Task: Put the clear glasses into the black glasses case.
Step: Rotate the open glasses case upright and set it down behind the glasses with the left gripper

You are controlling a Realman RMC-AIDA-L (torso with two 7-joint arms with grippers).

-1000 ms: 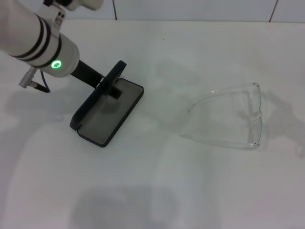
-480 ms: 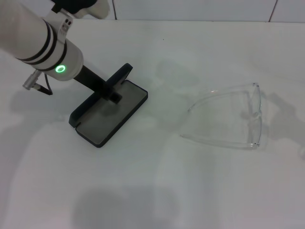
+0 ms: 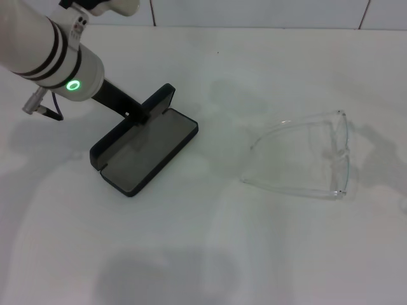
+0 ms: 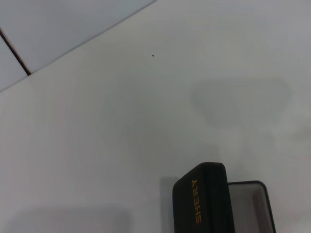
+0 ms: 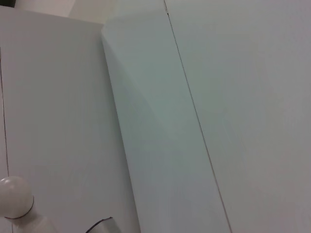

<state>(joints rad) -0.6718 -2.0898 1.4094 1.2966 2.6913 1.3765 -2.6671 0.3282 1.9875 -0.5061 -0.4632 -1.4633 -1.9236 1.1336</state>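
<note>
The black glasses case [image 3: 143,149] lies open on the white table at the left, grey lining up. Its lid [image 3: 158,105] stands nearly upright on the far side. My left gripper [image 3: 137,114] reaches down from the upper left and meets the lid's near edge; its grip does not show. The left wrist view looks past the lid [image 4: 201,199], with its orange lettering, and a corner of the base [image 4: 250,208]. The clear glasses [image 3: 340,152] rest on the table at the right, arms unfolded and pointing left, well apart from the case. My right gripper is out of view.
A white tiled wall [image 3: 254,13] runs along the table's far edge. The right wrist view shows only wall panels [image 5: 218,97] and a small white knob [image 5: 14,196].
My left arm has barely moved, and the gripper's tip now sits at the lid's edge instead of over the lining. The lid leans further open. The glasses have not moved.
</note>
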